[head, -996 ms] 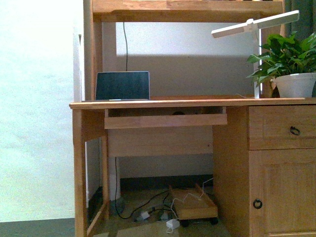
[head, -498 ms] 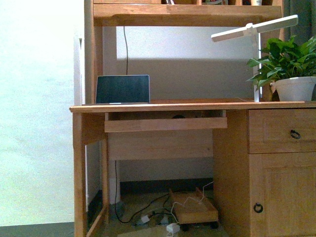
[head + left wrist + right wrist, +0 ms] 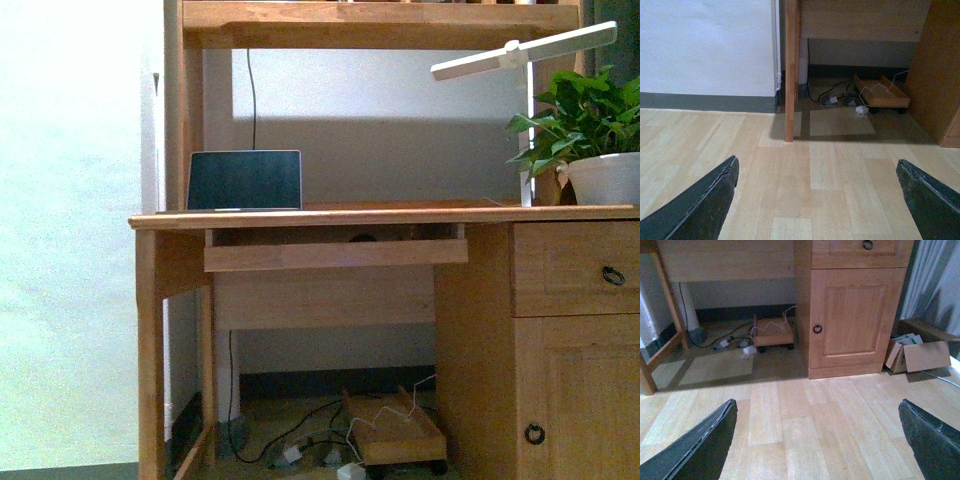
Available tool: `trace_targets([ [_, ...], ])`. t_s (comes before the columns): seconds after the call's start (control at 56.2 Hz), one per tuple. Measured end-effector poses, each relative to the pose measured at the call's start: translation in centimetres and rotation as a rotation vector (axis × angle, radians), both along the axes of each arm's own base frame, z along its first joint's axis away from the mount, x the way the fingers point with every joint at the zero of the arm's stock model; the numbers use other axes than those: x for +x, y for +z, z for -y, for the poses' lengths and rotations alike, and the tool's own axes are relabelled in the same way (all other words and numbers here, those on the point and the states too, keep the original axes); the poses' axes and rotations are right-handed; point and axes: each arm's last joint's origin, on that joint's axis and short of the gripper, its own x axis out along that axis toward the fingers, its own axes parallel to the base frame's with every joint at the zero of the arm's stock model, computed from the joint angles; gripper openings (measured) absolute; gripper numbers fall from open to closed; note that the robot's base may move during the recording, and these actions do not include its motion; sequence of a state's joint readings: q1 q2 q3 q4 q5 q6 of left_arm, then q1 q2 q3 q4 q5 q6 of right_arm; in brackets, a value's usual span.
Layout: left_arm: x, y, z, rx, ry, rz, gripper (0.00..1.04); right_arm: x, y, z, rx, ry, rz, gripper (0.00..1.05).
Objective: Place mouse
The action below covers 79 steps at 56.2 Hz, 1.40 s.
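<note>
The mouse is not clearly in view in any frame. A small dark arc (image 3: 362, 237) shows in the gap above the pull-out keyboard shelf (image 3: 335, 254), too small to tell what it is. A laptop (image 3: 245, 180) stands open on the wooden desk (image 3: 400, 216) at the left. My left gripper (image 3: 817, 200) is open and empty above the wooden floor, facing the desk's left leg (image 3: 791, 70). My right gripper (image 3: 817, 440) is open and empty above the floor, facing the desk's cabinet door (image 3: 857, 315). Neither arm shows in the front view.
A white desk lamp (image 3: 525, 50) and a potted plant (image 3: 590, 150) stand on the desk's right end. A drawer (image 3: 575, 268) and cabinet fill the desk's right side. Under the desk lie cables and a wheeled wooden tray (image 3: 395, 432). A cardboard box (image 3: 920, 356) lies right of the cabinet.
The front view has shifted: the desk now looks slightly larger and nearer, its left edge further left and its right side further right. No arm has come into view.
</note>
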<state>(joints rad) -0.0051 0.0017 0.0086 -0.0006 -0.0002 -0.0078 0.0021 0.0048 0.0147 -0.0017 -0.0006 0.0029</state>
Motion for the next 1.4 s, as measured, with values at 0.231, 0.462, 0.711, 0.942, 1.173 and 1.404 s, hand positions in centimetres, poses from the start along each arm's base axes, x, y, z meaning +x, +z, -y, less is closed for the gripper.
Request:
trace_targets([
  [0.231,0.00,0.00,0.00,0.000,0.000,0.000,0.97,0.00,0.00,0.00,0.000,0.000,0.000,0.97],
  [0.462,0.00,0.00,0.00,0.000,0.000,0.000,0.97,0.00,0.00,0.00,0.000,0.000,0.000,0.97],
  [0.711,0.00,0.00,0.00,0.000,0.000,0.000,0.97,0.00,0.00,0.00,0.000,0.000,0.000,0.97],
  [0.942,0.00,0.00,0.00,0.000,0.000,0.000,0.97,0.00,0.00,0.00,0.000,0.000,0.000,0.97],
  [1.173,0.00,0.00,0.00,0.000,0.000,0.000,0.97,0.00,0.00,0.00,0.000,-0.001,0.000,0.97],
  [1.404,0.00,0.00,0.00,0.000,0.000,0.000,0.97,0.00,0.00,0.00,0.000,0.000,0.000,0.97],
])
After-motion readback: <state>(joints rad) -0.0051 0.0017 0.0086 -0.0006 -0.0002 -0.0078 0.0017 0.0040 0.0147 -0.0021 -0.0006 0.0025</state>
